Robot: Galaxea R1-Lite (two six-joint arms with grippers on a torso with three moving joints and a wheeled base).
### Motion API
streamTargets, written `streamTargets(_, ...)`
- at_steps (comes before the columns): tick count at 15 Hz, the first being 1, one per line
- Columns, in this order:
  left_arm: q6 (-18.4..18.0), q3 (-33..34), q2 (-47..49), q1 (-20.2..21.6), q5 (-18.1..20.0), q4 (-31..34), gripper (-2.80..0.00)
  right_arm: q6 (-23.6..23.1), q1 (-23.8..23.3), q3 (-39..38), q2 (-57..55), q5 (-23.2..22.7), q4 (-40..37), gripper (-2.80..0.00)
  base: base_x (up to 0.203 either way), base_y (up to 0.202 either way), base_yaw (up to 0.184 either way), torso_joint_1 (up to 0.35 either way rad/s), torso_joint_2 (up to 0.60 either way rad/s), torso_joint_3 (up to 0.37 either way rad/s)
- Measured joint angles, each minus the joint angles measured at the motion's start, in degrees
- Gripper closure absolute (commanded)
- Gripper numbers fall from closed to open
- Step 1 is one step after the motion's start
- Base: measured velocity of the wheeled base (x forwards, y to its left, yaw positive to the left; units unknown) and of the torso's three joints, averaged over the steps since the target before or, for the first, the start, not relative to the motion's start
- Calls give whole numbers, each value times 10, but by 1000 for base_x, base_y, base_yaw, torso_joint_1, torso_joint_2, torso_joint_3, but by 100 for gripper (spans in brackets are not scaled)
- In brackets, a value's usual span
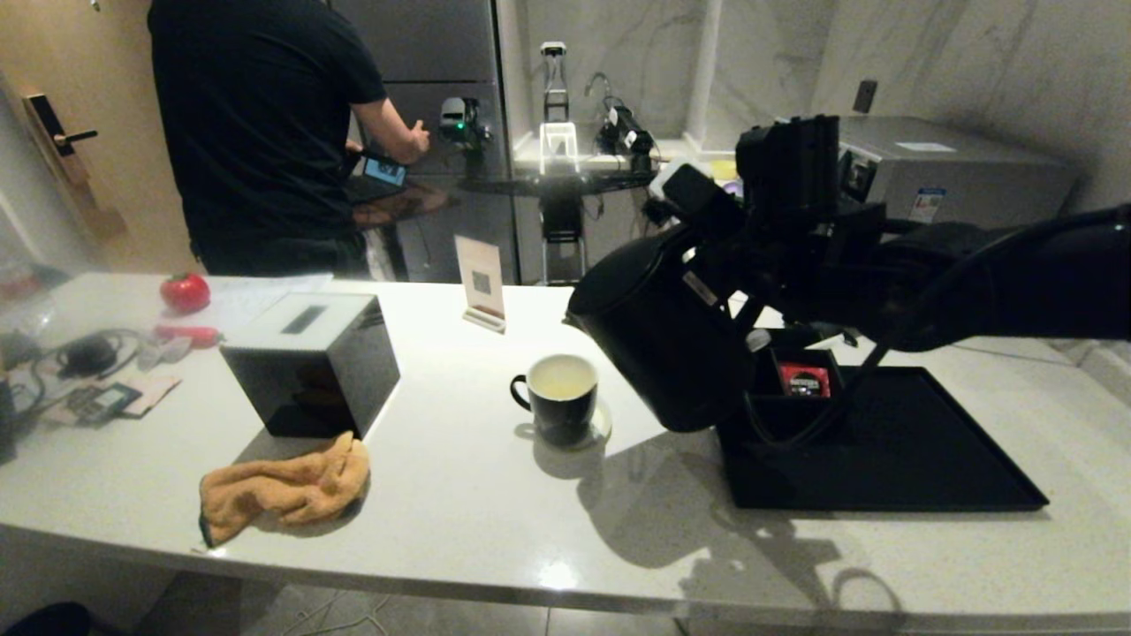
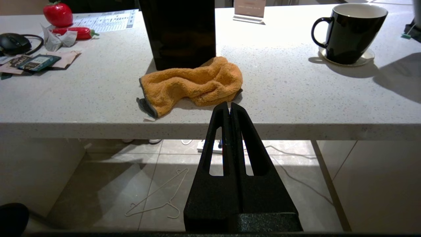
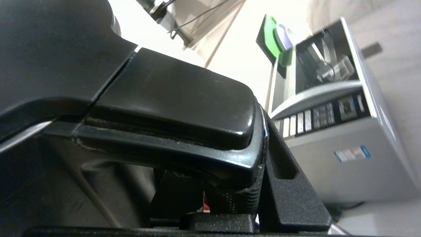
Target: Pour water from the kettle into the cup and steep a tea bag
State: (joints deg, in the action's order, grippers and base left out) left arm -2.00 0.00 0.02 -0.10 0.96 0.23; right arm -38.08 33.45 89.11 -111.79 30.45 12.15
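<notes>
Gripping the handle of the kettle (image 1: 658, 340), the right gripper (image 1: 742, 291) holds it tilted above the counter (image 1: 459, 503), spout toward the cup (image 1: 557, 396) and lifted clear of the black tray (image 1: 892, 459). The cup stands on a small coaster just beside the kettle, pale liquid inside. A red packet (image 1: 804, 380) lies in a compartment behind the kettle. The left gripper (image 2: 229, 108) hangs higher than the counter's edge, its 2 fingers pressed together, near an orange cloth (image 2: 192, 85).
</notes>
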Motion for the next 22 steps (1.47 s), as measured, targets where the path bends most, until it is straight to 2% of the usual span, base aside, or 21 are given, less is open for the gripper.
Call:
streamTargets(8,0,0,0,0,0,0,0,94,-53,-38,56,-1,12,0,0,0,0,0,0,0)
streamTargets(15,0,0,0,0,0,0,0,148,-133,-84,105,-1,52,0,0,0,0,0,0,0)
streamTargets(22,0,0,0,0,0,0,0,188,-213,-164,140,-2,131,0,0,0,0,0,0,0)
